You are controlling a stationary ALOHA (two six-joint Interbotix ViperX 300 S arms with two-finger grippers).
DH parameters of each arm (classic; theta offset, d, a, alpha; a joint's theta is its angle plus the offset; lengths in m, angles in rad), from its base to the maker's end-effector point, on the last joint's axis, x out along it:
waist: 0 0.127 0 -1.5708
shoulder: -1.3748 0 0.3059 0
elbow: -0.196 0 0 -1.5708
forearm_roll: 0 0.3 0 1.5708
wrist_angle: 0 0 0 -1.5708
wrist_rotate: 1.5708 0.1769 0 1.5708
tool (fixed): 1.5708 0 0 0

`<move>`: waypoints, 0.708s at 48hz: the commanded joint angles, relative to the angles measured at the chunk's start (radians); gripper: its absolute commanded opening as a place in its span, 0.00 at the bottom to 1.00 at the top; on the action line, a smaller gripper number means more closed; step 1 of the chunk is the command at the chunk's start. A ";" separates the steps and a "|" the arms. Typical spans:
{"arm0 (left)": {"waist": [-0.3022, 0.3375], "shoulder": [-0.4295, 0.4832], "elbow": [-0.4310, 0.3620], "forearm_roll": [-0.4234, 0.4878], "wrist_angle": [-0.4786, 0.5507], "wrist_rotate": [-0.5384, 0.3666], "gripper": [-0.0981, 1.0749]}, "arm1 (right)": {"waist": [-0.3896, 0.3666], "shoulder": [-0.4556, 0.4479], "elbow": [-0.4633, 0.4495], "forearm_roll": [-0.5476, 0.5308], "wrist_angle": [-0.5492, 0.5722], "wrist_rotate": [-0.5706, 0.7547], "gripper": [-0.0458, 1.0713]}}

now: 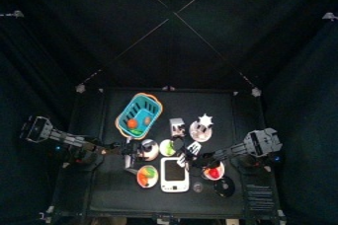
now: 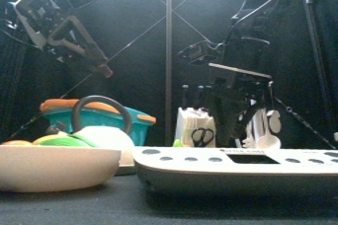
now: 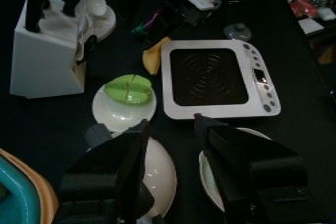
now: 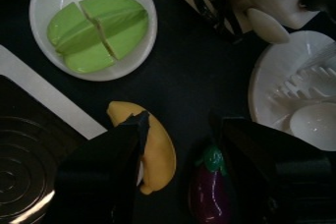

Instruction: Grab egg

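A white spoon-like utensil is on a round white stand, beside the knife block (image 4: 243, 0). In the right wrist view my right gripper (image 4: 191, 169) is open, its jaws over a banana (image 4: 152, 145) and a purple eggplant (image 4: 210, 185), a little short of the white utensil and not touching it. In the top view the right gripper (image 1: 196, 153) hangs just in front of the stand (image 1: 205, 122). My left gripper (image 3: 184, 169) is open and empty above a white kettle and a bowl, near a green apple (image 3: 128, 91) in a white bowl.
A white induction cooker lies at the table's front middle, a bowl of fruit (image 2: 53, 165) to its left. A teal basket (image 1: 138, 113) stands at back left. Green apple slices (image 4: 94, 27) fill a white bowl. A bowl with a red thing (image 1: 214, 173) sits front right.
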State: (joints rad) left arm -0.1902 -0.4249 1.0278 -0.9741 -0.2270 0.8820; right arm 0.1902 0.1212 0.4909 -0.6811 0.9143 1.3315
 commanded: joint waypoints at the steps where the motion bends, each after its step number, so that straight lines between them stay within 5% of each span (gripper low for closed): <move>1: 0.000 -0.003 -0.011 -0.002 -0.006 0.002 0.77 | 0.002 -0.032 -0.028 -0.002 0.020 0.003 0.82; 22: 0.018 -0.038 -0.034 -0.005 -0.021 0.000 0.77 | 0.132 -0.114 -0.046 -0.008 0.058 0.005 0.82; 34: 0.282 -0.120 -0.097 -0.100 0.130 0.000 0.77 | 0.141 -0.103 -0.008 -0.006 0.072 0.005 0.82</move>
State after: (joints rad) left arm -0.0169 -0.5308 0.9787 -1.0477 -0.1733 0.8805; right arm 0.3252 0.0445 0.4832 -0.6811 0.9833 1.3361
